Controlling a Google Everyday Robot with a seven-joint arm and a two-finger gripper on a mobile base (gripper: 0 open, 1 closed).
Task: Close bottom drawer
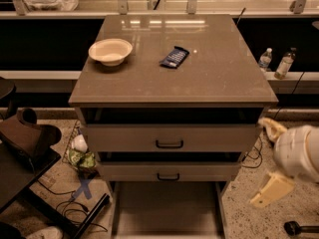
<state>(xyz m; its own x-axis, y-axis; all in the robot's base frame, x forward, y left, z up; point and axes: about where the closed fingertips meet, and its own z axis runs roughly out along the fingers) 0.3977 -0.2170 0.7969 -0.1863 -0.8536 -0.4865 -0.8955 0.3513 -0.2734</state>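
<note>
So, camera view: I'd call this the approach step, since my gripper (271,190) hangs off the cabinet's (174,83) side touching nothing, and it's wide open. The bottom drawer (167,208) sits pulled way out just beside it, so I reckon I need to get round to its front and push straight in. Its inside looks bare, and the bowl (110,50) up top, well away from my gripper, looks empty too.

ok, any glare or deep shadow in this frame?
Camera view: glare streaks on the glossy brown cabinet top, far edge; the pulled-out grey-beige bottom drawer lies in dim shadow; the cream gripper, lower right beside the cabinet, is brightly lit.
</note>
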